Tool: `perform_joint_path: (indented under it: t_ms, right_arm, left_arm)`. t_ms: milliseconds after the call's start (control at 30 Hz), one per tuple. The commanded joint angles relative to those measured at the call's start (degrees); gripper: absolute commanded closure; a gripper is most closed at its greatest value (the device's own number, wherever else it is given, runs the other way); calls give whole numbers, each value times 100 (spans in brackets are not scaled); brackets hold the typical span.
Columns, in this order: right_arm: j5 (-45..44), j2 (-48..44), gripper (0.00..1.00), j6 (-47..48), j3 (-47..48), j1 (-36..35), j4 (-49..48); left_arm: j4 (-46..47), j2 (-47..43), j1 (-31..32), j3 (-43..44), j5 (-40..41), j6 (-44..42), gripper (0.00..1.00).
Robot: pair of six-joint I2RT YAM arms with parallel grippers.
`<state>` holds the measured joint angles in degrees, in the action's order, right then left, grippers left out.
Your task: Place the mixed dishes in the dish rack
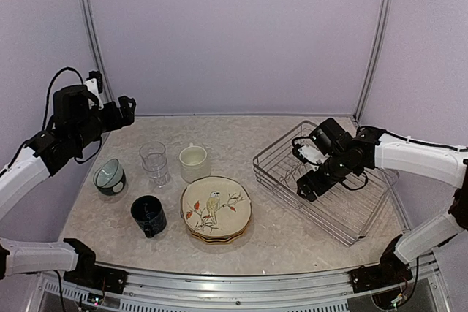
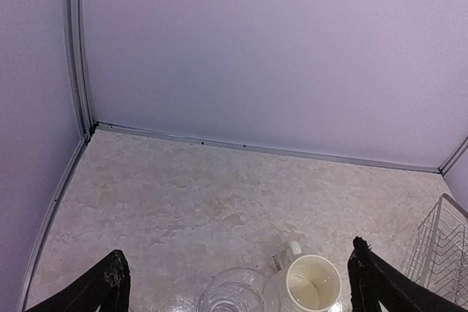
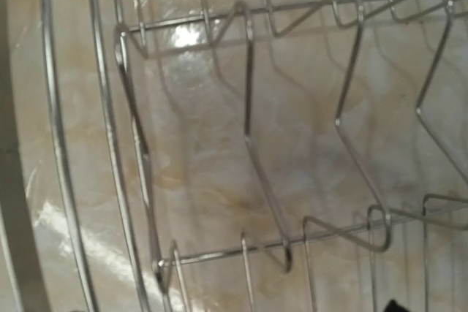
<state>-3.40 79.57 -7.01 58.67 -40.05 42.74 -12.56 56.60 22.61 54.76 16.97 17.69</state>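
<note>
Dishes bunched on left half of counter (image 1: 285, 239). Grey-teal cup (image 1: 110, 177), clear glass (image 1: 154, 163), cream mug (image 1: 194, 163) in row; dark blue mug (image 1: 148, 215) and plate stack (image 1: 216, 210) in front. Glass and cream mug close, thin gap only. Wider gap between cup and glass. Open strip between plate stack and dish rack (image 1: 358, 217). Room to pass behind dishes, by back wall. Rack floor open but upright prongs (image 3: 247, 85) stick up. Right gripper (image 1: 307, 189) hangs over rack's left part, blocks that spot. Left gripper (image 1: 129, 109) high at back left, jaws wide.
</note>
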Motion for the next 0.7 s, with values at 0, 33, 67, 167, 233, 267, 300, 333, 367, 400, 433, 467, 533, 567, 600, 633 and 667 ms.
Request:
perform_joint_path:
  t_ms: [0,33,67,167,233,267,300,333,367,400,433,467,533,567,600,633,667]
  right_arm:
    - [330,85,16,-233,-201,-261,-5]
    - [301,130,18,-284,-181,-342,37]
    - [311,142,19,-317,-173,-399,53]
    - [27,45,21,-540,-143,-504,96]
    - [-277,-96,20,-754,-82,-505,115]
    - [-505,-173,19,-890,-13,-504,158]
    - [-725,-239,18,-1047,50,-504,234]
    - [-928,-301,18,-1169,109,-504,299]
    - [-1130,-368,17,-1273,202,-504,376]
    - [-1246,-436,17,-1329,254,-502,440]
    - [-1299,-525,17,-1354,284,-503,491]
    - [-1235,-622,17,-1320,294,-503,505]
    - [-829,-835,18,-1241,222,-504,459]
    - [-662,-929,19,-1215,176,-504,419]
    - [-279,-1023,19,-1172,100,-504,369]
    - [-13,-1098,20,-1166,15,-504,331]
    - [172,-1145,21,-1196,-52,-518,304]
  left_arm:
    - [-155,-139,57,-18,-66,108,1]
    - [-171,-140,58,-26,-77,123,1]
    - [-181,-140,51,-25,-80,134,1]
    - [-210,-120,66,-35,-76,146,1]
    - [-219,-110,76,-44,-62,155,1]
    - [-221,-106,82,-42,-62,163,1]
    - [-221,-99,85,-38,-62,169,1]
    - [-221,-97,95,-36,-69,172,1]
    - [-221,-89,107,-28,-71,177,1]
    - [-224,-88,115,-27,-71,181,1]
    - [-231,-88,119,-27,-71,186,1]
    - [-238,-92,127,-20,-71,195,1]
    - [-248,-104,139,-27,-70,219,1]
    - [-254,-113,145,-35,-72,239,1]
    - [-256,-114,148,-43,-68,269,1]
    - [-256,-121,152,-51,-71,288,1]
    - [-256,-122,155,-65,-79,307,1]
